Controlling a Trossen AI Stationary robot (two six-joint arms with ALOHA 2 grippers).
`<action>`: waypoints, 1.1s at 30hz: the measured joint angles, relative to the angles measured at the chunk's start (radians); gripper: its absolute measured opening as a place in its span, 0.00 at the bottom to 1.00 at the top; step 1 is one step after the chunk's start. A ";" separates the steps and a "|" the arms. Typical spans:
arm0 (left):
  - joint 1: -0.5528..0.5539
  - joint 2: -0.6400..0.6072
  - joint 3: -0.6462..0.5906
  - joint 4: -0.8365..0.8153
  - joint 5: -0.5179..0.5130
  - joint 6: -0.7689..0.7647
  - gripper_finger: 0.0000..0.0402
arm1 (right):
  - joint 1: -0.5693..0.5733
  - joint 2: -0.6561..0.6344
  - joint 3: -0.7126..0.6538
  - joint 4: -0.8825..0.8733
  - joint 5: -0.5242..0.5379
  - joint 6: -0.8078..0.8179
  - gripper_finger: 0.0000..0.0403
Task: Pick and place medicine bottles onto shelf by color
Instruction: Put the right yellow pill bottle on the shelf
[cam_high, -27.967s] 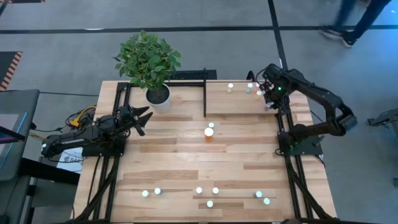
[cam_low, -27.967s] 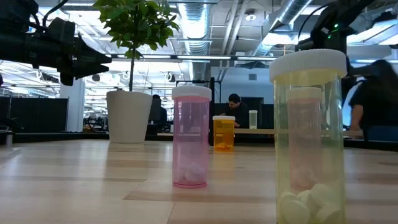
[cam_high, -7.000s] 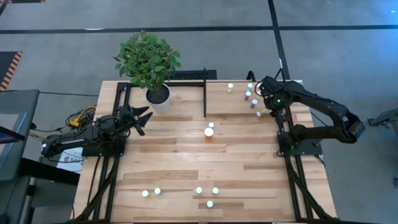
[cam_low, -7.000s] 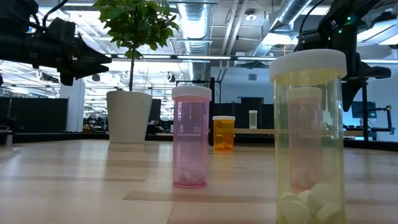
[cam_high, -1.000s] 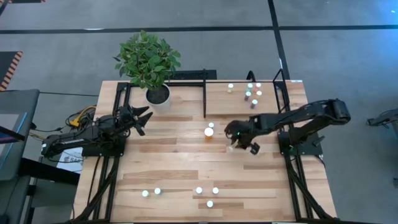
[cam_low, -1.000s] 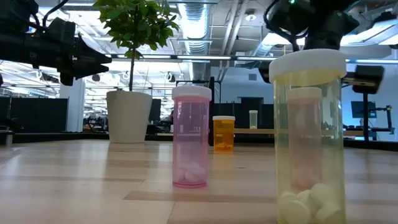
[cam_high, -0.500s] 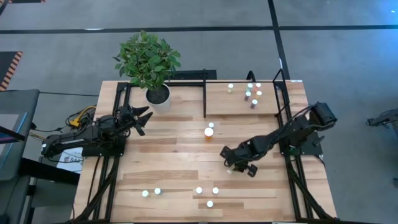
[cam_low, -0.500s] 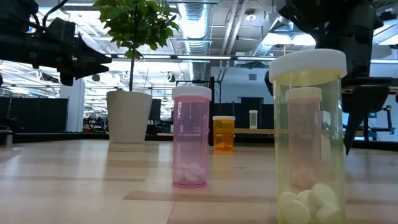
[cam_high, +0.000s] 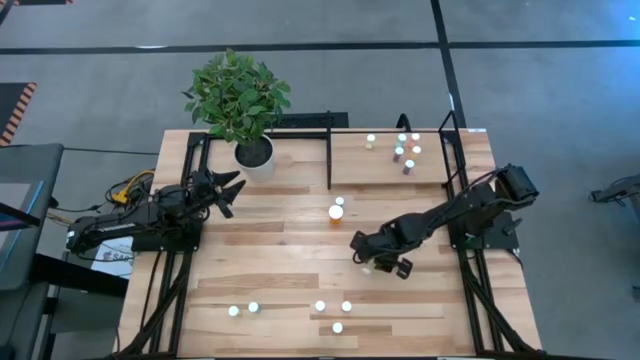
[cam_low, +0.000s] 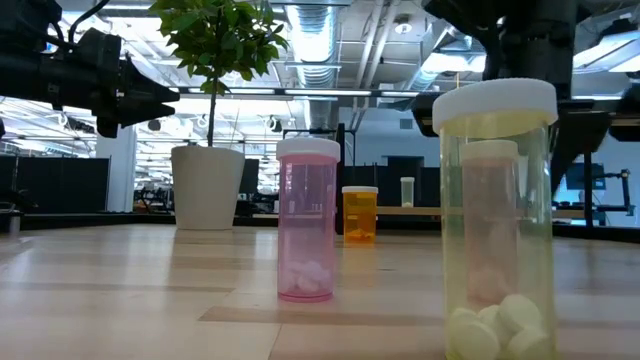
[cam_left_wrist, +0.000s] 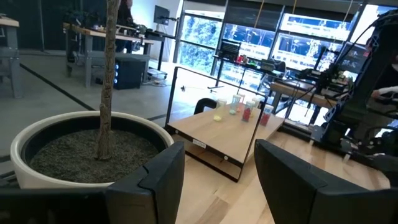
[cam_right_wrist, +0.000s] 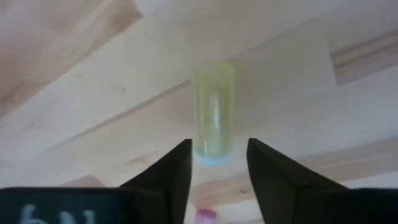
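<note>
The pale plank tabletop (cam_high: 290, 250) stands on a grey floor, an office behind it. Six white-capped medicine bottles (cam_high: 405, 152) sit on the black-framed light-wood shelf (cam_high: 380, 160), two mid-table, five along the near edge. The right gripper (cam_high: 372, 262), fingers apart and empty, hovers above a greenish bottle (cam_right_wrist: 213, 111); the left gripper (cam_high: 226, 190), partly open, waits by the white plant pot (cam_high: 254, 155).

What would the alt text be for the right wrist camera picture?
The right gripper, its two dark fingers open, points at a yellow-green medicine bottle on the light wooden plank tabletop. A bit of a pink bottle shows between the fingers.
</note>
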 joint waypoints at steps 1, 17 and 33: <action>0.000 0.000 0.000 0.000 0.000 0.000 0.45 | 0.000 0.000 0.000 -0.007 0.000 0.000 0.45; 0.000 0.000 0.000 0.000 0.000 0.000 0.45 | -0.020 -0.021 -0.001 -0.046 -0.019 -0.341 0.63; 0.000 0.000 0.000 0.000 0.000 0.000 0.45 | -0.152 -0.079 0.000 -0.139 -0.055 -1.505 0.64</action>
